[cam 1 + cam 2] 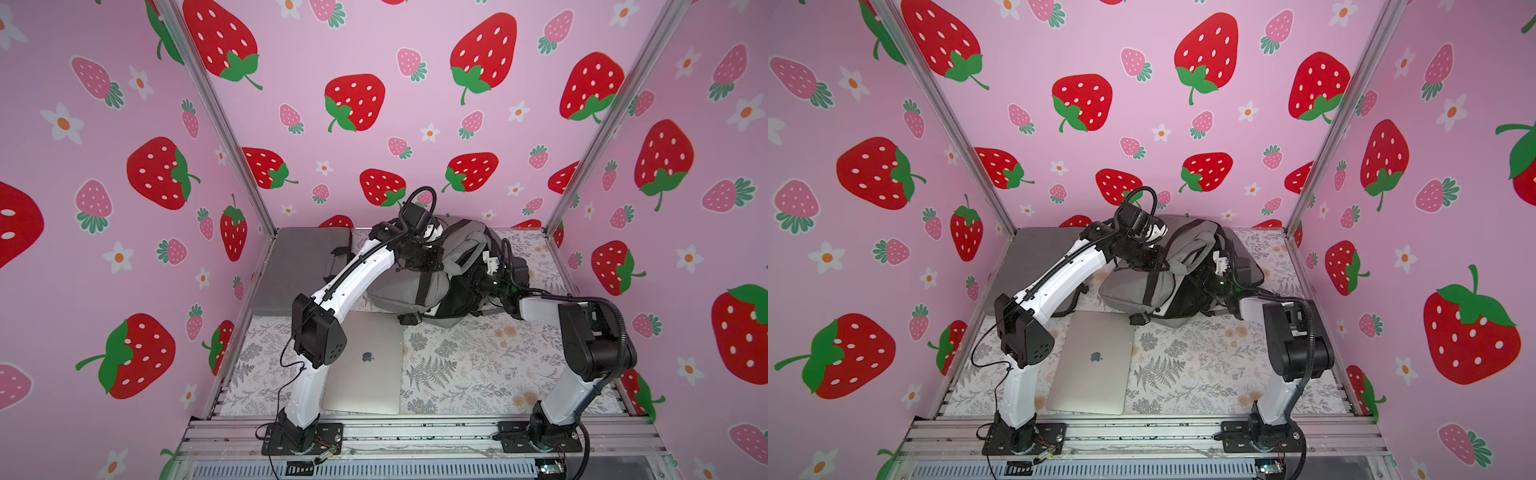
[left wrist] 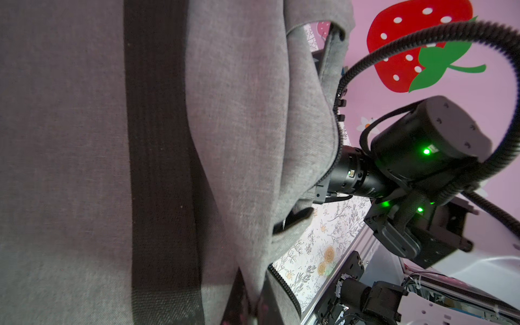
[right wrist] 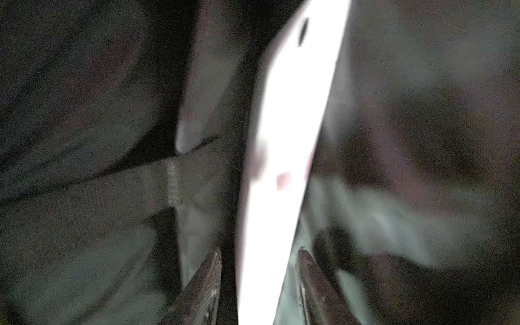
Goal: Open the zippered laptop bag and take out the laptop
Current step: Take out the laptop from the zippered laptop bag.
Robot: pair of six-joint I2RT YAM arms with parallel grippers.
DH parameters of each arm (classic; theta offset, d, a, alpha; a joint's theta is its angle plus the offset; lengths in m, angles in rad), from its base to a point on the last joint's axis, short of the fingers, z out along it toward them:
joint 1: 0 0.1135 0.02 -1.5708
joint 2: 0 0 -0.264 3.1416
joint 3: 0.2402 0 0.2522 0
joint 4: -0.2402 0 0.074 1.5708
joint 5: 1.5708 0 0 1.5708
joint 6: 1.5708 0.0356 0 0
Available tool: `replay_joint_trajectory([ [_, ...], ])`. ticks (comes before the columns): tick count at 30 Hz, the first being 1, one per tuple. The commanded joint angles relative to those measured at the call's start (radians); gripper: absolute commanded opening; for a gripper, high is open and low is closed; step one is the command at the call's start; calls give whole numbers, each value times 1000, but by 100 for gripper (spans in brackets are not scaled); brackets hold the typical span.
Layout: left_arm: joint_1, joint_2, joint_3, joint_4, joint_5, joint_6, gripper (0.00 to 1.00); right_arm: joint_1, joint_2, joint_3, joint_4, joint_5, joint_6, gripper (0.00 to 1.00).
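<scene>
- Your grey laptop bag (image 1: 399, 286) (image 1: 1129, 286) sits at the back of the counter (image 1: 478, 365), slumped, with its dark mouth turned toward the right arm.
- Your left hand (image 1: 432, 251) is clenched and pressed against the top of the bag. Its wrist view is filled with grey fabric (image 2: 239, 112), so you cannot tell whether it pinches any cloth.
- An unzipped edge with its zipper teeth (image 2: 336, 140) runs down the side of the bag in that same view, and the right arm (image 2: 422, 146) reaches in just past it.
- Your right hand (image 3: 259, 281) is inside the bag, out of sight in both top views. In its wrist view the fingers (image 3: 208, 284) stand apart on either side of a bright, washed-out white strip — too blurred to name, and you cannot tell whether they touch it.
- A silver laptop (image 1: 365, 365) (image 1: 1092, 361) lies flat on the counter in front of the bag, lid shut and logo up, partly under the left arm.
- A flat grey case (image 1: 299, 257) lies in the back left corner, beside the bag.
</scene>
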Motion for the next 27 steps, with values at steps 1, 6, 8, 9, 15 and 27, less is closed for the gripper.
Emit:
replay_joint_trajectory([
  [1,-3,-34,71,84,95,-6,0,18,49,51,-39,13,1,46],
  [6,-3,-42,66,94,97,-6,0,42,118,97,-110,36,-28,47],
  [8,-3,-42,68,95,96,-5,0,52,133,109,-142,49,-41,47],
  [9,-3,-41,70,94,96,-4,0,57,135,116,-172,62,-52,47],
  [15,-4,-36,69,108,116,-8,0,77,182,135,-112,43,-10,49],
  [27,-3,-57,-59,214,180,-8,0,122,283,161,172,31,240,42],
])
